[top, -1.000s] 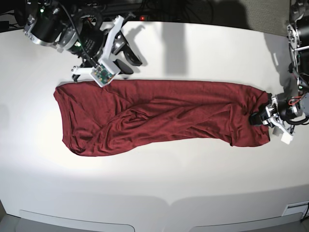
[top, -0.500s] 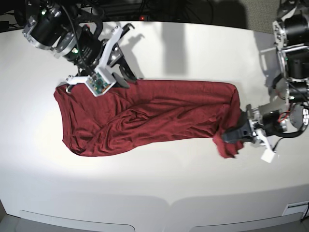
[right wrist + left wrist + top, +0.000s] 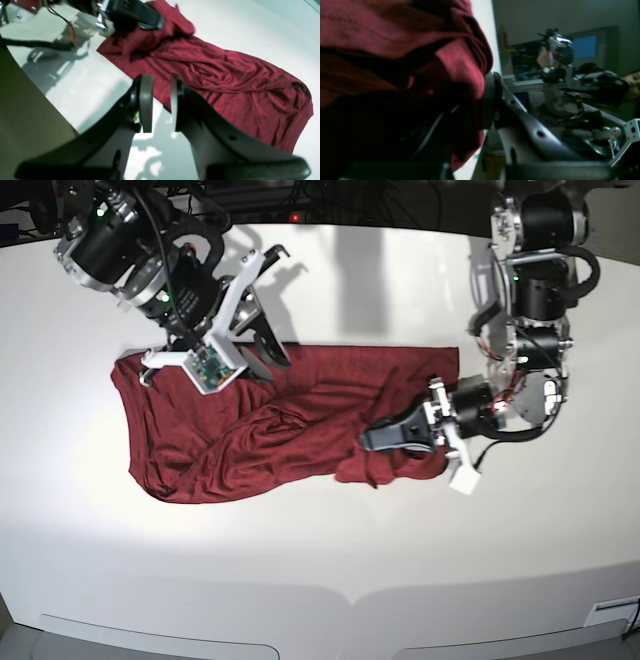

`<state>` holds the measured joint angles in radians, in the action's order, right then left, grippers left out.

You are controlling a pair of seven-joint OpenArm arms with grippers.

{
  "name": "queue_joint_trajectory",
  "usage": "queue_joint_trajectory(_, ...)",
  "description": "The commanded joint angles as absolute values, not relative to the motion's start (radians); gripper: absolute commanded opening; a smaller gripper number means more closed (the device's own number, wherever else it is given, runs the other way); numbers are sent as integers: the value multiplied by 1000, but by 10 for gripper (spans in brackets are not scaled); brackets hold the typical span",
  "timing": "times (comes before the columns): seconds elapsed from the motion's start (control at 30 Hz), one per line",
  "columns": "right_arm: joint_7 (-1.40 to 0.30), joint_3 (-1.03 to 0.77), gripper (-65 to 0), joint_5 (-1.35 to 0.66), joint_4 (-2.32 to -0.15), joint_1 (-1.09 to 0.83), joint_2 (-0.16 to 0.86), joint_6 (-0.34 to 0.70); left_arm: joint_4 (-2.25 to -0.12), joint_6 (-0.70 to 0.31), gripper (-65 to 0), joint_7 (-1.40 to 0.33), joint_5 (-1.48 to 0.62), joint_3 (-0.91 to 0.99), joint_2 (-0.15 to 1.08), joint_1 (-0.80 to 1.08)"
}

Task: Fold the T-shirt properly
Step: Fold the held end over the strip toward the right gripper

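Maroon soft knit cloth, the long-sleeved T-shirt [image 3: 250, 430], lies wrinkled on the white desk [image 3: 330, 560], and it looks shorter than it did a moment ago. The left gripper [image 3: 385, 438] has its jaws shut tight on the shirt's end and has carried that end in over the rest of the shirt, so a fold has begun; this looks like the first fold, with more to go. The right gripper [image 3: 161, 103] hangs high above the shirt's far top edge. Its jaws stand a little apart with nothing between them in the wrist view. The fold is bunched, not flat, so it may need smoothing. White desk lies bare all around the shirt, most of all at the front, so both arms have room.
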<state>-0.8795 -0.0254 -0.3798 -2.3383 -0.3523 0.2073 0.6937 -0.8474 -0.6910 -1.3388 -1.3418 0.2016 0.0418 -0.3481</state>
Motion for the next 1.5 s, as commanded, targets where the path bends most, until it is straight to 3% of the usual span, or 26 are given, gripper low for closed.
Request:
queue_joint_trajectory(0.0,-853,-27,-535,-395,-2353,-349,208,695,-866,-698,-650,-1335,-1374,203,26,-373)
queue_joint_trajectory(0.3,-854,-27,-535,-396,-2351,-349,208,695,-866,-698,-650,-1277,-1253,203,-33,-370)
queue_joint_trajectory(0.43,-853,-27,-535,-396,-2351,-349,208,695,-866,-698,-410,-1260,-1271,202,-39,-371)
queue_joint_trajectory(0.53,-853,-27,-535,-396,-2351,-349,208,695,-866,-698,-342,-1274,-1298,201,-60,-370)
queue_joint_trajectory(0.77,-853,-27,-535,-396,-2351,-340,208,695,-866,-698,-342,-1333,-1317,201,-150,-371)
queue_joint_trajectory(1.27,-852,-27,-535,-394,-2351,-329,208,695,-866,-698,-343,-1339,-1305,180,-149,-394)
queue_joint_trajectory(1.4,-827,-27,-534,-341,-2351,-327,208,695,-866,-698,-343,-1301,-1161,180,-149,-445)
queue_joint_trajectory(1.47,-823,-27,-498,-339,-2351,-327,208,695,-866,-698,-343,-1217,-996,179,-149,-469)
